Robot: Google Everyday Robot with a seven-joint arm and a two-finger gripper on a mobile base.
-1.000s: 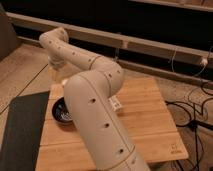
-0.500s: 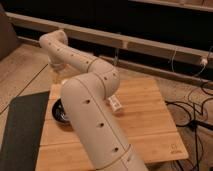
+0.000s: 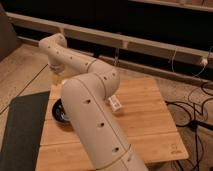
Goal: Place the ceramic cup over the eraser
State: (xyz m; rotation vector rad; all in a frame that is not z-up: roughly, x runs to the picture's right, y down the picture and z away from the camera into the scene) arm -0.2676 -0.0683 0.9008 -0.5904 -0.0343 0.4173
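My white arm fills the middle of the view. It rises from the bottom edge, bends over the wooden table and reaches back to the table's far left corner. The gripper hangs down there, at the wrist's end, mostly hidden by the arm. A pale cream shape shows at that spot; I cannot tell whether it is the ceramic cup. The eraser is hidden or out of view.
A black patterned bowl sits at the table's left edge, partly behind the arm. A white tube with red marks lies near the middle. A dark mat lies on the floor to the left. Cables trail to the right.
The arm's elbow has shifted slightly left and sits slightly lower in view. The wrist stays over the table's far left corner. The bowl and the tube have not moved.
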